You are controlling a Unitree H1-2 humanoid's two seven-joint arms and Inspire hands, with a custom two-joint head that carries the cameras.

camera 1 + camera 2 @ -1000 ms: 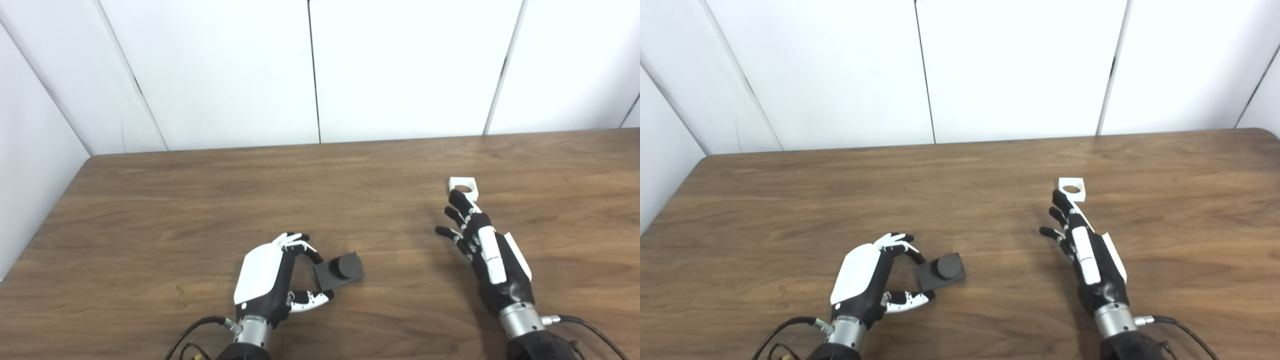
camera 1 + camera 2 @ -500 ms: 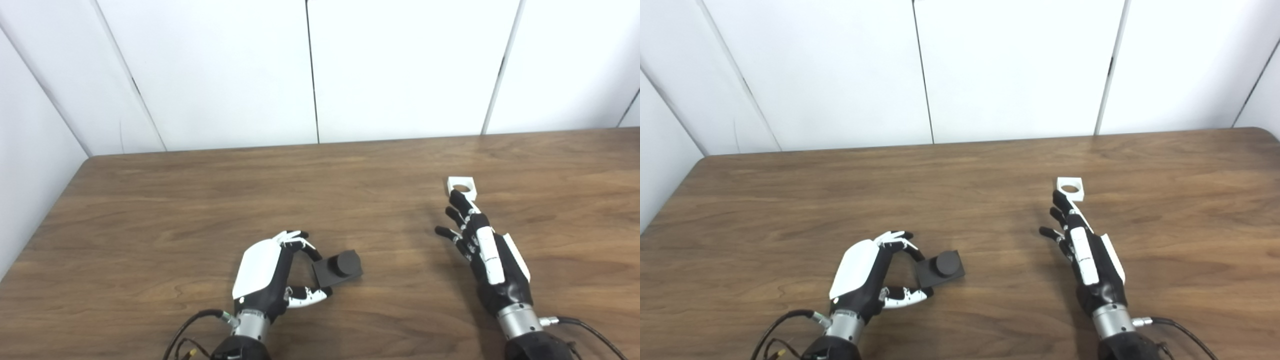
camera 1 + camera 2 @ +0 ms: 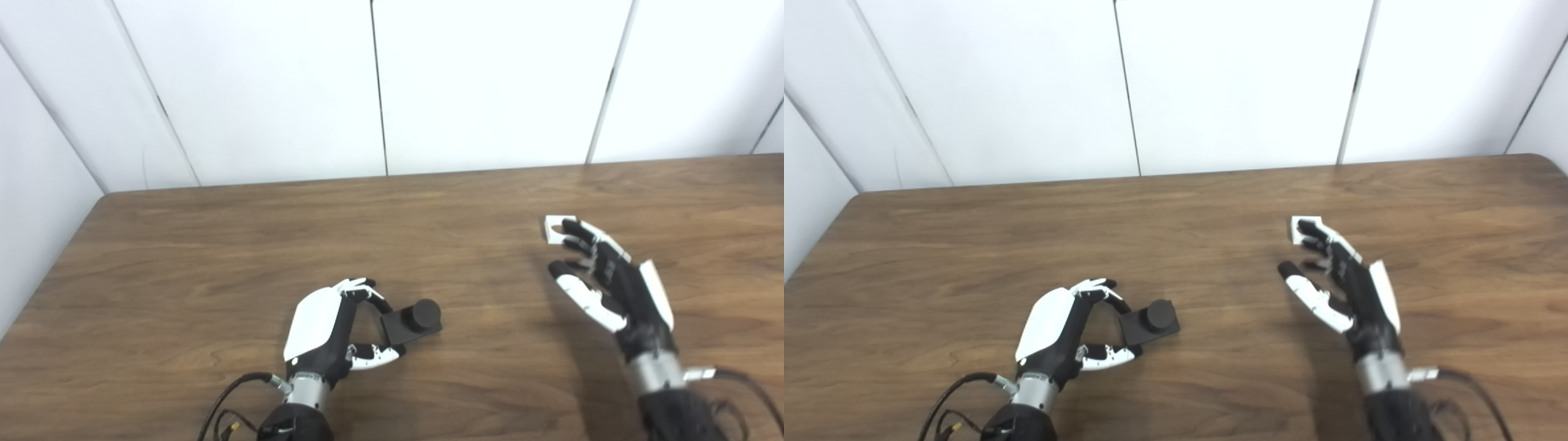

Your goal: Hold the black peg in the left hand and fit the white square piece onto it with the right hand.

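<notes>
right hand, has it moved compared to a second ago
Yes. The right hand has lifted and rolled thumb-up, and its fingers now reach over the white square piece, covering its hole. The piece itself sits at the same spot on the table.

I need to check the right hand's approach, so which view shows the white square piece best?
Neither by much: both eye views show the white square piece partly hidden behind the right hand; the left eye view shows slightly more.

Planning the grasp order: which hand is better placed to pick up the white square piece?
Right. The right hand is open with its fingers over the white square piece; the left hand is at the black peg.
</notes>
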